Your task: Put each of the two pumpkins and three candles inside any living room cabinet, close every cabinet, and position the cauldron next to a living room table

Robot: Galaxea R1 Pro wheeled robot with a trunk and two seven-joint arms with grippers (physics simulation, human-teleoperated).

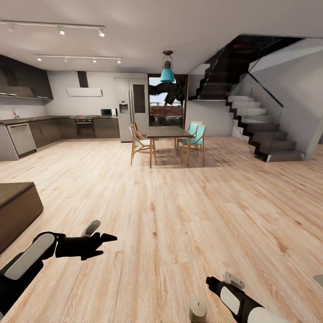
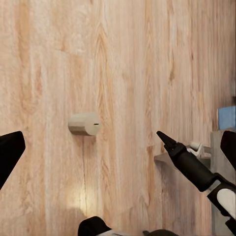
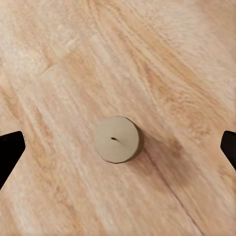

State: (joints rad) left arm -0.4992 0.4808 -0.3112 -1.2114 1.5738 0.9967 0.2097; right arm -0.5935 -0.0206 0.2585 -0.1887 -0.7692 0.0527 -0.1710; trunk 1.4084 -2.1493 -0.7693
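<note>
Left gripper (image 1: pixel 101 237) hovering over the wooden floor (image 1: pixel 179 233), fingers spread, holding nothing, touching nothing. Dark low cabinet (image 1: pixel 15 211) just beyond it at the left edge. Candle (image 1: pixel 197 309) upright on the floor between the two arms, nearer the right one, just beside the right gripper (image 1: pixel 211 282). From the right wrist, candle (image 3: pixel 116 139) straight below, centred between widely spread fingertips (image 3: pixel 11 152), apart from both. From the left wrist, same candle (image 2: pixel 84 124) standing clear of the right arm's black tip.
</note>
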